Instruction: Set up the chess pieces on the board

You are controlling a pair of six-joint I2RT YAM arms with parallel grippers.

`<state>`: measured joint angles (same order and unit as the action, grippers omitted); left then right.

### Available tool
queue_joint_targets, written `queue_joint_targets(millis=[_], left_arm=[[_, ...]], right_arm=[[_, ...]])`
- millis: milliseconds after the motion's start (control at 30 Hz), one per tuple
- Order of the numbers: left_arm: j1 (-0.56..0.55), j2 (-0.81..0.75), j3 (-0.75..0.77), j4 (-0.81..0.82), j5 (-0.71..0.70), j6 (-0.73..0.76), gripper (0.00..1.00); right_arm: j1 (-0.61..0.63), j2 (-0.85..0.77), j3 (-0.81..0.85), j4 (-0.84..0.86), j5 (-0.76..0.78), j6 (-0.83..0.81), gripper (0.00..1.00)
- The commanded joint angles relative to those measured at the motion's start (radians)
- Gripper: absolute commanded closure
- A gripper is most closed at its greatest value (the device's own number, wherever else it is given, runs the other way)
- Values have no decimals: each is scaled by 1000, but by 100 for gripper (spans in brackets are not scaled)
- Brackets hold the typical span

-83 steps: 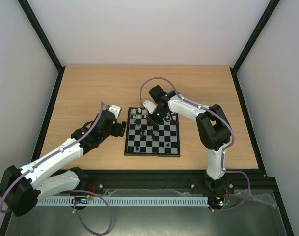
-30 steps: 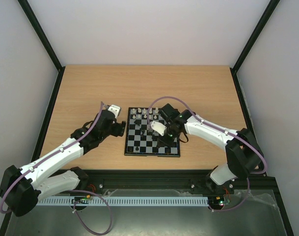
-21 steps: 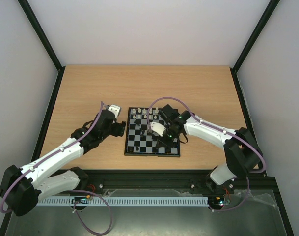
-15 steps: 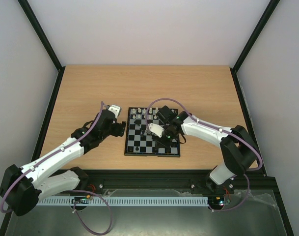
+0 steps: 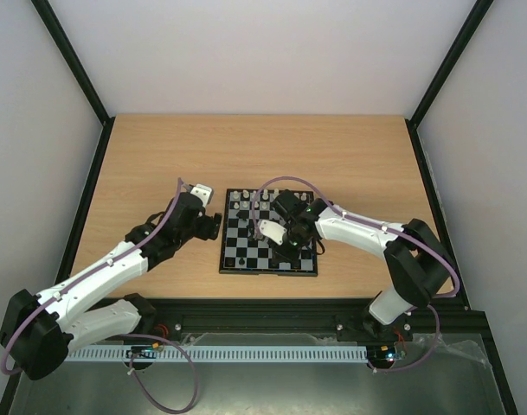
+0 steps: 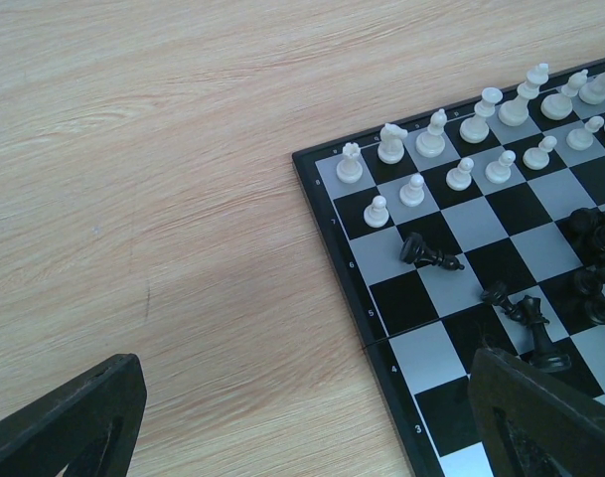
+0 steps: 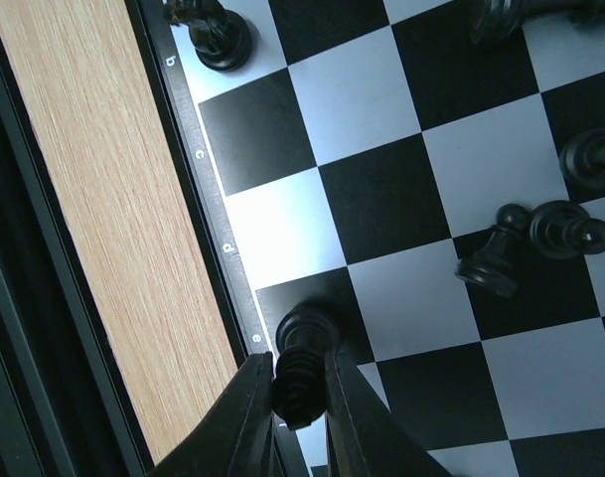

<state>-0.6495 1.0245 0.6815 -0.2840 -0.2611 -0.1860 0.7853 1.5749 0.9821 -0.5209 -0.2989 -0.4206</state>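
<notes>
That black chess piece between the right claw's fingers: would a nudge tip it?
Probably: the black piece looks tall over a small base, and a toppled piece lies on the board. It seems rigid, likely light, being smaller than one square.

I see a light wooden surface [image 5: 159, 156] with a fine grain, edged in black. Pale walls [image 5: 263, 52] close it in on three sides, with black struts [image 5: 73, 62] at the far corners. A white slotted strip [image 5: 246, 354] runs along the near side.
</notes>
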Motion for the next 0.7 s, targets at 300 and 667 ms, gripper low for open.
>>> queue_joint_targets(millis=[300,667], left_arm=[[8,8,15,-20,8,4,8],[12,36,20,-23,20,0,11]], right_arm=[[8,31,-20,-18,-20,-7,83],[-34,-92,-2,-38,-14,19,63]])
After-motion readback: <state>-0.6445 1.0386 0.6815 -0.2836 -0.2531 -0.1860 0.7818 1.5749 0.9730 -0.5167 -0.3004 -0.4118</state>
